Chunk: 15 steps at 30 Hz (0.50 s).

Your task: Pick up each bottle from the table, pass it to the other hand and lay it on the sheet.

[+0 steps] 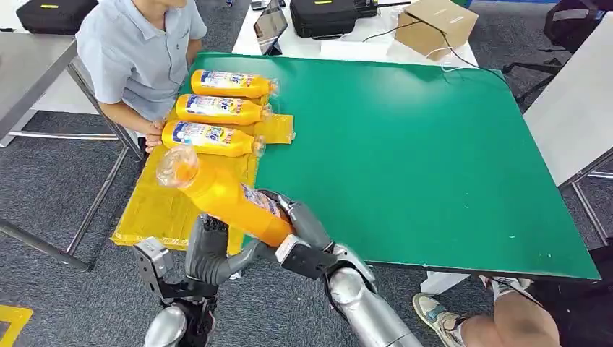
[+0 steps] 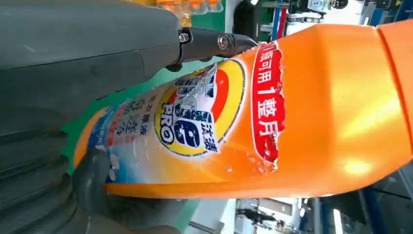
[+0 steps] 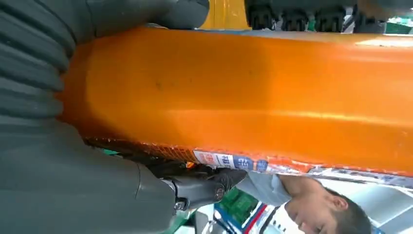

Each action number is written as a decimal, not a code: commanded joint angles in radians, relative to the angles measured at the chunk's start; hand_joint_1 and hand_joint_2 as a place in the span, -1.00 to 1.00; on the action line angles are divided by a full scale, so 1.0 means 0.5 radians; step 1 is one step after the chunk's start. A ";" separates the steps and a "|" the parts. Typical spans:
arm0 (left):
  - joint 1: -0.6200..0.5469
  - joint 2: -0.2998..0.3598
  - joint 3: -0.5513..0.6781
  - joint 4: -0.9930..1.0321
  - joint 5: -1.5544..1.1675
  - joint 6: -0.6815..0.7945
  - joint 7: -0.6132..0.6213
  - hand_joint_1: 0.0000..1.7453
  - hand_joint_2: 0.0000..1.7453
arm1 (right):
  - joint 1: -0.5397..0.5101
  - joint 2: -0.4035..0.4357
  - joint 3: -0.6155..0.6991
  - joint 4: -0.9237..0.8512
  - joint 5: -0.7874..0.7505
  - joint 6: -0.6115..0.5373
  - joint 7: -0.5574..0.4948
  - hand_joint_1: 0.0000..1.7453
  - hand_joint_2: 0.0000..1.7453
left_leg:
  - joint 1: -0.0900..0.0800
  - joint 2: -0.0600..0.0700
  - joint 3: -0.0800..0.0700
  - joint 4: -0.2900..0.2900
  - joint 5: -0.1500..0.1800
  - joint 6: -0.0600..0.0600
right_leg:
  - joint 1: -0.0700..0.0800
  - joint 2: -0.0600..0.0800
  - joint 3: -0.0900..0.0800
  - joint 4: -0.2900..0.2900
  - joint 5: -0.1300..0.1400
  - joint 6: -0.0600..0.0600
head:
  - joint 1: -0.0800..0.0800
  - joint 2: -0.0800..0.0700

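Observation:
An orange bottle [image 1: 220,195] with a clear cap hangs tilted over the yellow sheet [image 1: 155,213], cap pointing to the far left. My right hand [image 1: 302,225] grips its lower end at the label. My left hand [image 1: 209,246] reaches up from below and is open at the bottle's middle. In the left wrist view the labelled bottle [image 2: 253,117] lies between the thumb and a dark finger [image 2: 219,43]. The right wrist view has the bottle [image 3: 243,97] pressed into that hand's palm. Three more orange bottles [image 1: 209,137] lie side by side on the sheet's far part.
A person in a blue shirt [image 1: 137,50] sits at the table's far left, one hand [image 1: 153,134] resting by the sheet's edge. The green table [image 1: 419,159] stretches out to the right. A cardboard box [image 1: 436,25] and a black case [image 1: 324,16] stand beyond it.

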 commanded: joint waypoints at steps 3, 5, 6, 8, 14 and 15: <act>-0.157 0.052 -0.051 0.202 0.024 -0.041 0.053 -1.00 1.00 | -0.183 -0.041 0.247 0.217 0.065 0.047 -0.017 1.00 1.00 | 0.001 0.001 0.007 -0.002 -0.001 -0.002 | 0.002 -0.002 0.008 -0.003 -0.001 -0.003 | 0.000 0.000; -0.173 0.036 -0.039 0.223 0.084 -0.051 0.116 -1.00 1.00 | -0.190 -0.041 0.272 0.241 0.063 0.065 -0.035 1.00 1.00 | 0.000 -0.001 0.007 -0.003 0.000 -0.001 | 0.001 -0.004 0.007 -0.002 -0.001 -0.003 | 0.000 0.000; -0.176 0.032 -0.040 0.227 0.096 -0.052 0.123 -1.00 1.00 | -0.189 -0.044 0.278 0.242 0.063 0.067 -0.038 1.00 1.00 | 0.001 0.000 0.006 -0.002 0.000 -0.001 | 0.001 -0.002 0.006 -0.002 0.000 -0.002 | 0.000 0.000; -0.192 0.027 -0.037 0.244 0.163 -0.077 0.160 -1.00 1.00 | -0.191 -0.057 0.293 0.244 0.064 0.076 -0.073 1.00 1.00 | 0.000 0.001 0.006 -0.002 -0.001 -0.001 | 0.001 -0.001 0.007 -0.002 -0.001 -0.002 | 0.000 0.000; -0.263 0.024 -0.022 0.258 0.281 -0.084 0.170 1.00 1.00 | -0.206 -0.061 0.271 0.292 0.014 0.133 -0.062 1.00 1.00 | 0.000 -0.001 0.003 -0.002 0.001 -0.001 | 0.000 -0.003 0.004 -0.001 0.000 -0.002 | 0.000 0.000; -0.273 0.025 -0.021 0.254 0.281 -0.084 0.171 1.00 1.00 | -0.204 -0.067 0.268 0.298 0.014 0.132 -0.063 1.00 1.00 | 0.001 -0.002 0.007 -0.002 0.000 -0.002 | 0.001 -0.006 0.008 -0.002 -0.001 -0.003 | 0.000 0.000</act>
